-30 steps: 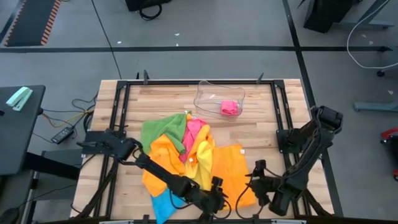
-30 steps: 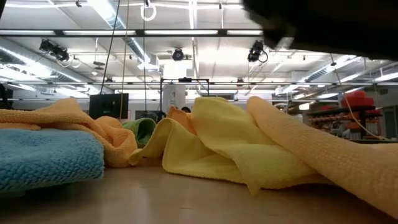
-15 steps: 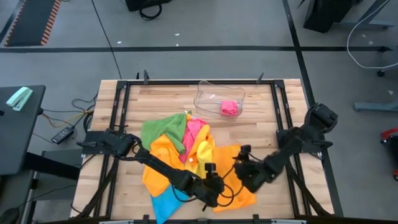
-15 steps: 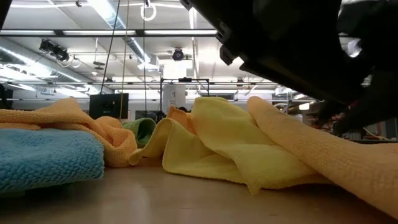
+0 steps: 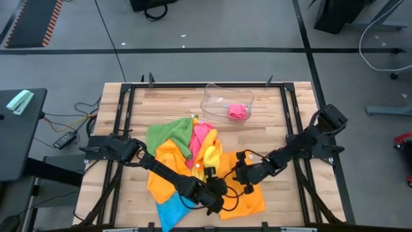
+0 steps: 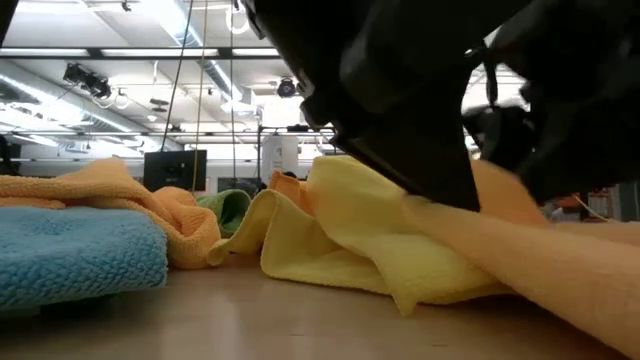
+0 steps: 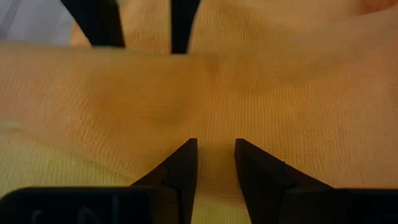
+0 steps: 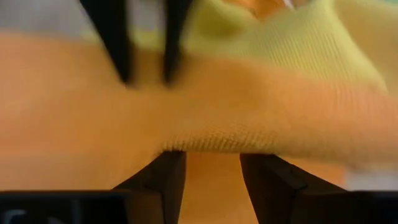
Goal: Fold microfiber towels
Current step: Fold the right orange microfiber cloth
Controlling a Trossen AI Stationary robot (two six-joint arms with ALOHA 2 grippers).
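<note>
Wooden table (image 5: 270,125), grey floor (image 5: 206,64), ceiling lights (image 6: 200,50)

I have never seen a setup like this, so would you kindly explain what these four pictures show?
Two dark robot arms work at a wooden table. One picture looks straight down, one looks across at table height, and two come from cameras on the arms' wrists. A heap of bright microfiber towels lies there; a clear tray behind it holds a pink cloth. The left end effector and right end effector meet over the orange towel, fingers on either side of a ridge of it; a firm grip isn't clear.
</note>
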